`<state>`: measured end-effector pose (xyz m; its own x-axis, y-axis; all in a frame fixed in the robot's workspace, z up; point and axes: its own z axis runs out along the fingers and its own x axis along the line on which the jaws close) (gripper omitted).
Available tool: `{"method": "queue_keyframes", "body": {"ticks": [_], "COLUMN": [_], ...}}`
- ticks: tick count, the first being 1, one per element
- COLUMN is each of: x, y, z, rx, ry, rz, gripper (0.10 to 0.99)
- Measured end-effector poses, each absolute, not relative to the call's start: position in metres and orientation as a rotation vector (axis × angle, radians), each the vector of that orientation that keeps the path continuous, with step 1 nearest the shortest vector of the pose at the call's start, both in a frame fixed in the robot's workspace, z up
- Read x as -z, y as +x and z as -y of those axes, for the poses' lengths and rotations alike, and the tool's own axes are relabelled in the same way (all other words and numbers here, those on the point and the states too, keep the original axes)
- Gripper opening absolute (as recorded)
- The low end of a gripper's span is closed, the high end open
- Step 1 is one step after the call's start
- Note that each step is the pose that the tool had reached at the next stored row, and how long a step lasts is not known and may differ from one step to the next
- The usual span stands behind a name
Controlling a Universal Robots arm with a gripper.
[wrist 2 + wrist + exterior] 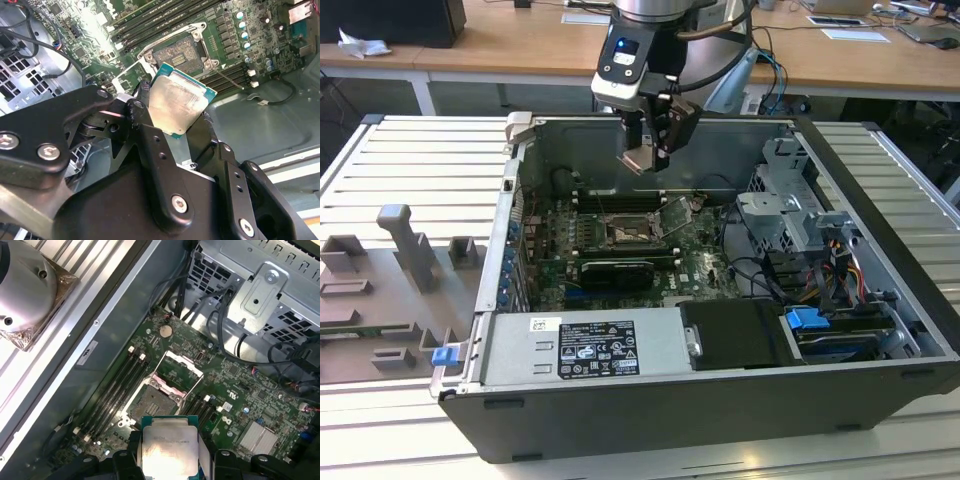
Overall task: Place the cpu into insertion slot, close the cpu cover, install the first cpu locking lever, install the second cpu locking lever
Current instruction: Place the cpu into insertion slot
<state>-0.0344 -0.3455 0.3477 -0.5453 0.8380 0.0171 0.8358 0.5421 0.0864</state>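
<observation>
My gripper hangs above the open computer case, shut on the cpu, a small pale silver square chip with a green edge. Both wrist views show the cpu clamped between the black fingers. Below it, on the green motherboard, lies the insertion slot, bare, with a dark centre. The cpu cover stands tilted up beside the slot, swung open. A thin metal locking lever sticks out next to the slot. The cpu is well clear of the slot.
Long memory slots run behind the slot, and a black graphics card lies in front of it. A power supply fills the case's front. The drive cage and cables sit at the exterior view's right, grey fixtures at its left.
</observation>
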Motion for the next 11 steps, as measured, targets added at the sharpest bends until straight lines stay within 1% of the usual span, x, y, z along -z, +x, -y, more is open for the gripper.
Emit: {"method": "queue_keyframes", "body": {"ticks": [11], "x": [-0.3466], "y": [-0.0344], "z": [0.3455], "rx": [-0.13], "ry": [1.555], "rz": [-2.694], "gripper": [0.537]}}
